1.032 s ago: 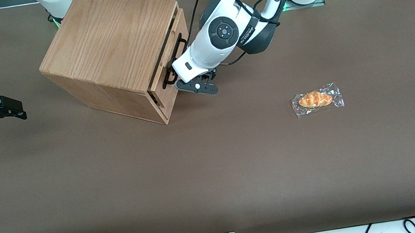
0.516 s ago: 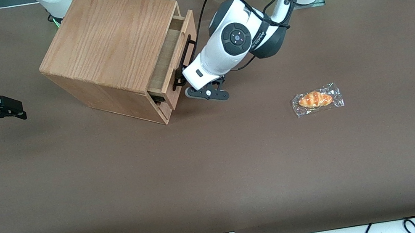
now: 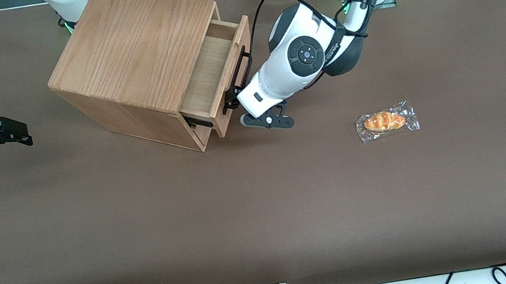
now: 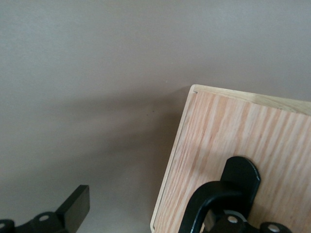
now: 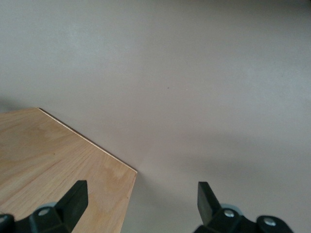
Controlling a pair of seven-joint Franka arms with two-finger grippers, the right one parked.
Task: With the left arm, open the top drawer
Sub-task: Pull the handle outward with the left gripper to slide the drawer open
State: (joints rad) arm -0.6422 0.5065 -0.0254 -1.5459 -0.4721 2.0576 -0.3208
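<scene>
the oak cabinet [image 3: 131, 43] stands skewed on the brown table [image 3: 265, 212], toward the parked arm's end of it and well away from the front camera. the top drawer [image 3: 207, 74] is pulled partway out of the cabinet, so its pale plywood inside shows bare under the cabinet's top edge. the drawer front carries the long black bar handle [image 3: 237, 79], which faces the working arm. the gripper [image 3: 266, 120] sits well above the table in front of the drawer front, at the end of the handle nearer the front camera. in the left wrist view its fingers [image 4: 73, 206] are spread wide: one hangs over bare table off the edge of the drawer front, the other sits right at the handle's mounting post, and the handle's bend lies between them without being pinched. the left arm [image 3: 306, 57] slopes up from the gripper and away from the front camera to its base at the table's edge. a wrapped pastry [image 3: 386, 121] lies flat on the table toward the working arm's end, well apart from the gripper and the cabinet
</scene>
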